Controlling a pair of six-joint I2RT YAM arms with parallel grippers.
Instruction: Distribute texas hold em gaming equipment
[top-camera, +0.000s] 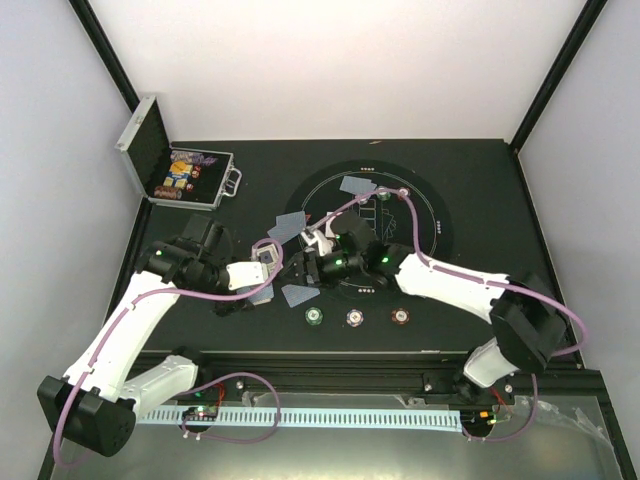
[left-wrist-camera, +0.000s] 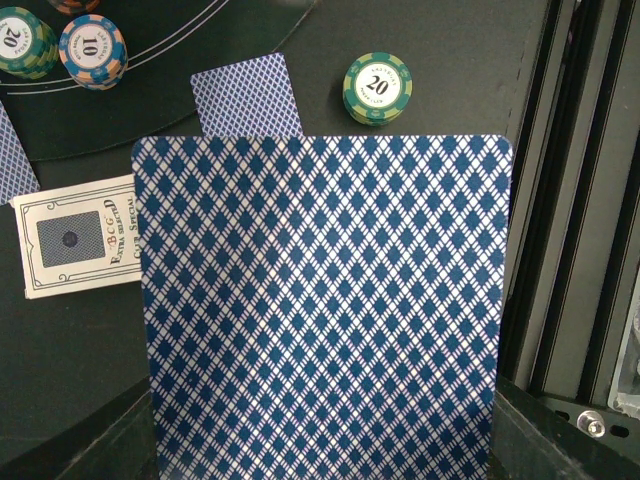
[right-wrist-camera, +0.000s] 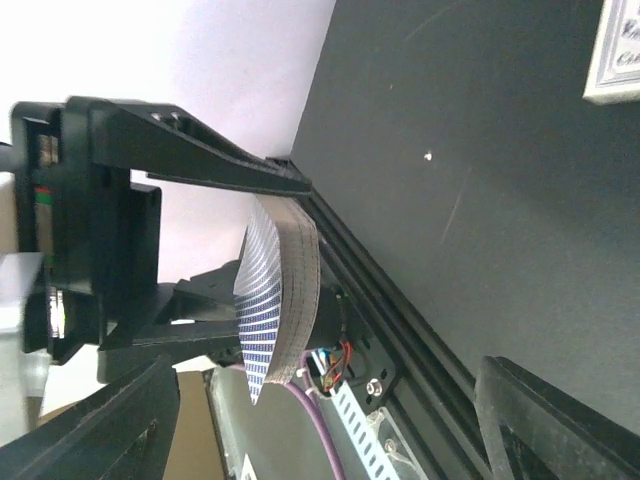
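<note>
My left gripper (top-camera: 262, 268) is shut on a deck of blue-backed playing cards (left-wrist-camera: 320, 310); the deck's top card fills the left wrist view and hides the jaws. In the right wrist view the deck (right-wrist-camera: 285, 290) stands edge-on, bowed, clamped in the left gripper's black frame. My right gripper (right-wrist-camera: 330, 410) is open just to the right of the deck, with nothing between its fingers (right-wrist-camera: 100, 425). Single cards lie face down on the table (top-camera: 288, 228), (top-camera: 355, 187), (top-camera: 298, 295). A green chip (top-camera: 315, 317), a white chip (top-camera: 355, 318) and a red chip (top-camera: 400, 317) sit in a row near the front edge.
The open silver case (top-camera: 175, 170) with more chips stands at the back left. A white card box (left-wrist-camera: 75, 235) lies flat beside the deck. A few chip stacks (left-wrist-camera: 92, 50) rest on the round mat (top-camera: 440, 225). A black rail (top-camera: 330, 365) runs along the near edge.
</note>
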